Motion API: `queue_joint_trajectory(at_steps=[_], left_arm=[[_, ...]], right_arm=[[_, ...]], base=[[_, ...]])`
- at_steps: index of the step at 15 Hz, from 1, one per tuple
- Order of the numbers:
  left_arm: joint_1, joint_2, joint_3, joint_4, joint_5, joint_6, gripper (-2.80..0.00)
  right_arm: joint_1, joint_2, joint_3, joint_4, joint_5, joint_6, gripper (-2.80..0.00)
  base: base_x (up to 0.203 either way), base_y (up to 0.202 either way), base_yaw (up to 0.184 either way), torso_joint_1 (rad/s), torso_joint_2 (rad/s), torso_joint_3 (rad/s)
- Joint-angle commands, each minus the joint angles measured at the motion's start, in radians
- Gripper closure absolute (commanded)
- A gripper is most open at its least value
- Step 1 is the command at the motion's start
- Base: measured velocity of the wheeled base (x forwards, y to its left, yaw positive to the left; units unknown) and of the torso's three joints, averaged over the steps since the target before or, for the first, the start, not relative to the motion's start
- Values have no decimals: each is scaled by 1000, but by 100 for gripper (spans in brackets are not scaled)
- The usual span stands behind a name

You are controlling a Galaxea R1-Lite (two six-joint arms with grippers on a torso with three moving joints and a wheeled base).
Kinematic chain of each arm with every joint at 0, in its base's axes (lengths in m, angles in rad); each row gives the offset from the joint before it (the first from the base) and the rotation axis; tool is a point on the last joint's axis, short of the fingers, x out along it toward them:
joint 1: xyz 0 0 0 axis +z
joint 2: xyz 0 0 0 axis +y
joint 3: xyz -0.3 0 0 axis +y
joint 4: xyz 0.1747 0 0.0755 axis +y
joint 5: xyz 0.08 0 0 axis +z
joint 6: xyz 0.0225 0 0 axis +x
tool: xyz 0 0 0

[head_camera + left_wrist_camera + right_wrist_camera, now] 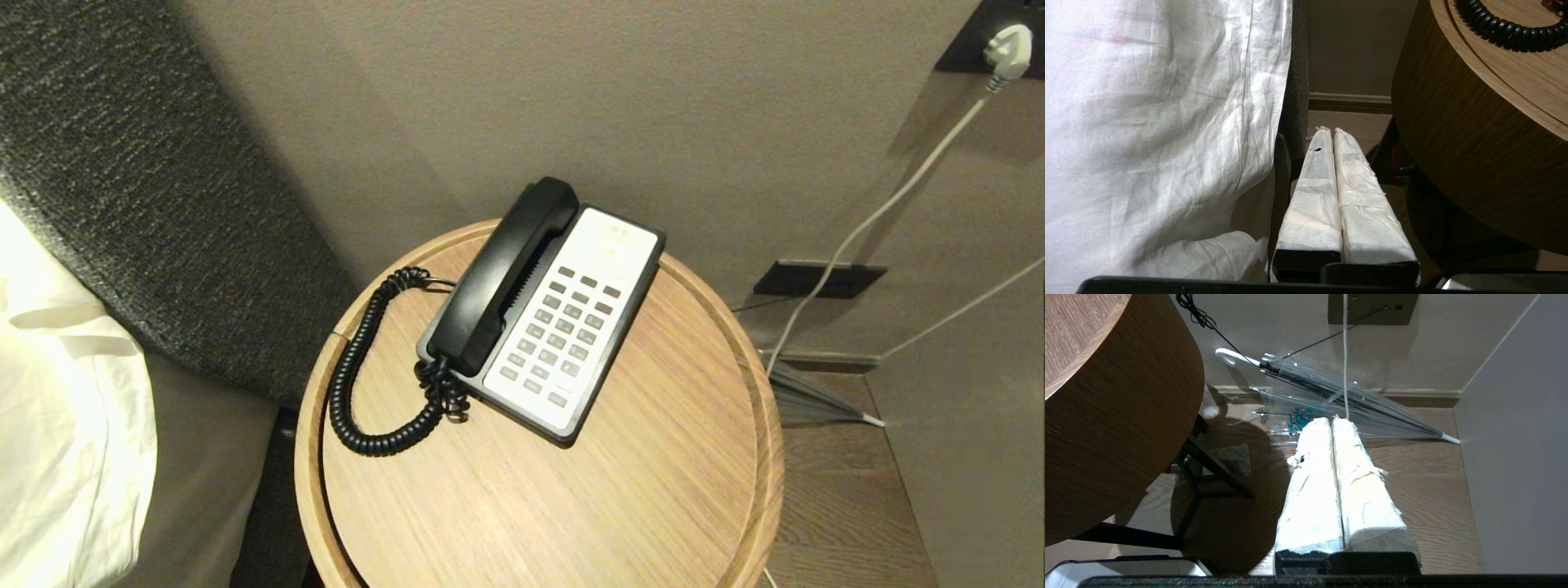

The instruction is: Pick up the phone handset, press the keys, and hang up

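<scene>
The glossy black phone handset (500, 278) lies in its cradle on the left side of the black-and-white phone base (608, 245), which stands on a round wooden side table (653, 490). Grey keys (563, 335) fill the white faceplate. A black coiled cord (351, 384) loops from the handset's near end across the tabletop; part of the cord (1511, 28) shows in the left wrist view. Neither arm appears in the head view. My left gripper (1330, 130) hangs low between the bed and the table, shut and empty. Low over the floor on the table's other side, my right gripper (1332, 419) is shut and empty.
White bedding (65, 408) and a dark headboard (147, 188) stand left of the table. On the floor (1433, 490) to the right lies a clear folded umbrella (1331, 396). A white cable (882, 212) runs from a wall plug (1008, 49). Dark table legs (1208, 465) stand beneath the tabletop.
</scene>
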Motion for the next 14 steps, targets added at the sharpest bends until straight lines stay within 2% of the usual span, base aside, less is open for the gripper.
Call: queue_joint_trajectory(at_steps=[1, 14], left_arm=[[0, 1, 35, -1, 4, -18, 0], [0, 1, 37, -9, 5, -32, 0]], right_arm=[[0, 5, 21, -1, 0, 0, 0], [0, 5, 21, -1, 0, 0, 0]], base=[[0, 0, 0, -1, 5, 60], [0, 0, 0, 1, 2, 189]])
